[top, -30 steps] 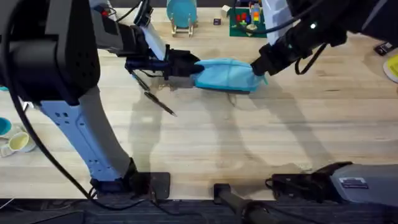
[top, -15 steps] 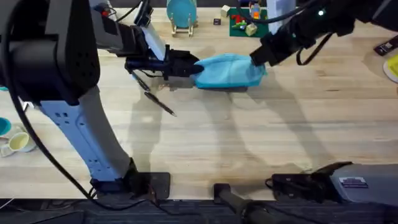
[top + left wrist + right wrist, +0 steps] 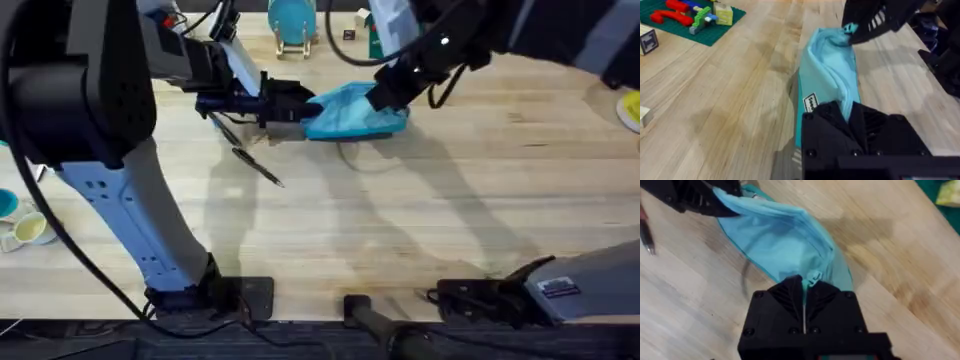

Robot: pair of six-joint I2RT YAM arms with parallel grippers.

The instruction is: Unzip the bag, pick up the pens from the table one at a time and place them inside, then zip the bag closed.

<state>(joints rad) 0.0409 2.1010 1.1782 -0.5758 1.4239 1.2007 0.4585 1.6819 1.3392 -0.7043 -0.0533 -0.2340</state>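
The light blue bag [image 3: 352, 112] lies bunched on the table [image 3: 400, 220], back centre. My left gripper [image 3: 300, 108] is shut on its left end, the black fingers [image 3: 847, 117] clamped over the fabric [image 3: 827, 75]. My right gripper [image 3: 385, 92] is shut on the zipper pull at the top seam, near the bag's middle; a small pale tab shows at its closed fingertips [image 3: 805, 280]. The bag [image 3: 780, 240] gapes open behind them. Two dark pens lie left of the bag: one [image 3: 258, 167] in the open, the other [image 3: 226, 131] partly under the left arm.
A round blue disc on a wooden stand [image 3: 291, 22] sits behind the bag. A green baseplate with toy bricks [image 3: 685, 17] and a small wooden block [image 3: 649, 40] lie at the back. Cups [image 3: 25, 230] sit at the left edge, a yellow object [image 3: 631, 108] at the right.
My right gripper has moved left along the bag's top, from its right end towards the middle, and the bag has bunched shorter. The left gripper and the pens stayed put.
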